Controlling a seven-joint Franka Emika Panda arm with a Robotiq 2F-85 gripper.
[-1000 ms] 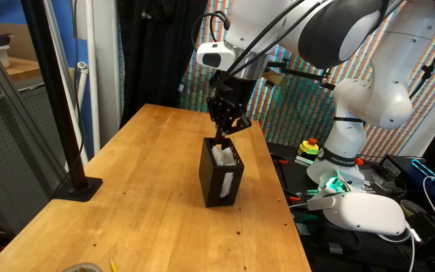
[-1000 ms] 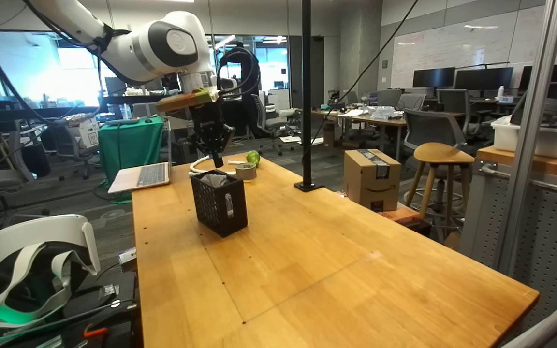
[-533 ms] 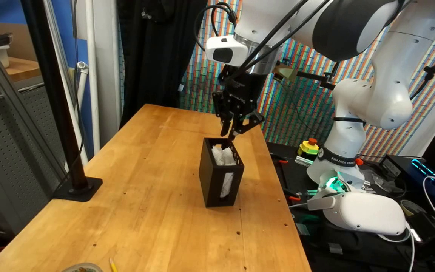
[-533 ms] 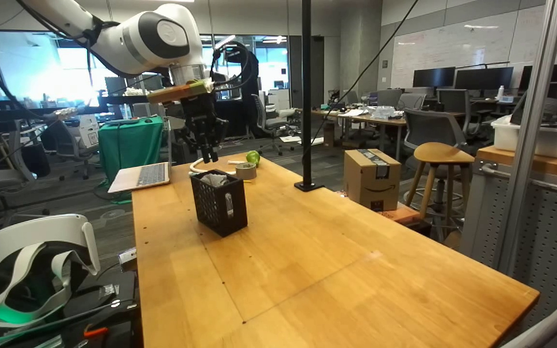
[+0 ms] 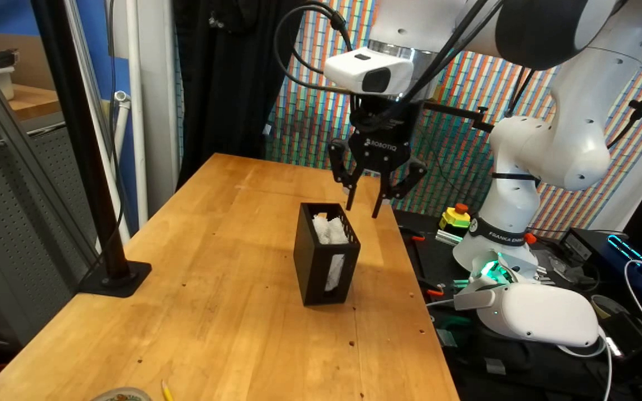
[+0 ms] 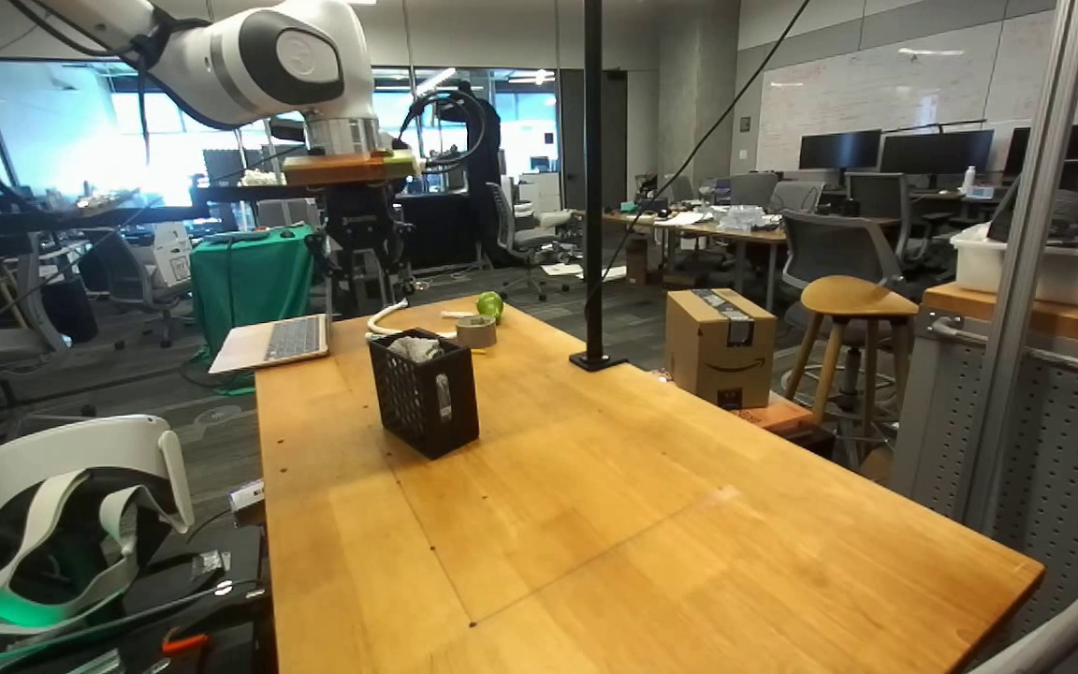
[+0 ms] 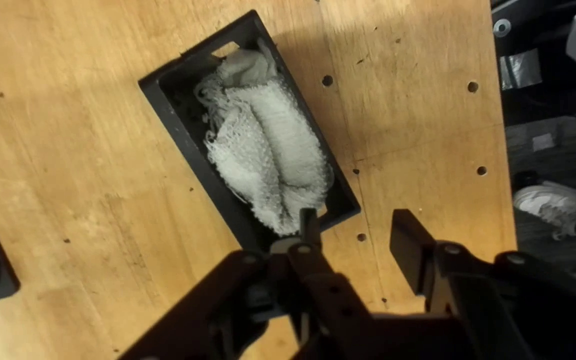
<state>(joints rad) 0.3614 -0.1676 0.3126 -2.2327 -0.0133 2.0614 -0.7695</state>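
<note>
My gripper is open and empty, pointing down, above the table beside a black box. The box stands upright on the wooden table and also shows in an exterior view. Crumpled white cloth lies inside it and shows through the slot in its end wall. In the wrist view the box and the cloth are ahead of the fingers. There the left finger of the gripper overlaps the box's near end; the right finger is over bare wood. In an exterior view the fingertips are hard to see against the dark background.
A black pole stands on the table. A laptop, a tape roll, a green round thing and a pale hose lie at the table's far end. A yellow pencil shows at an exterior view's bottom edge.
The gripper has moved away from the box's rim toward the robot's base side, and its wrist has turned. The gap between its fingers now shows wider. The box and cloth have not moved.
</note>
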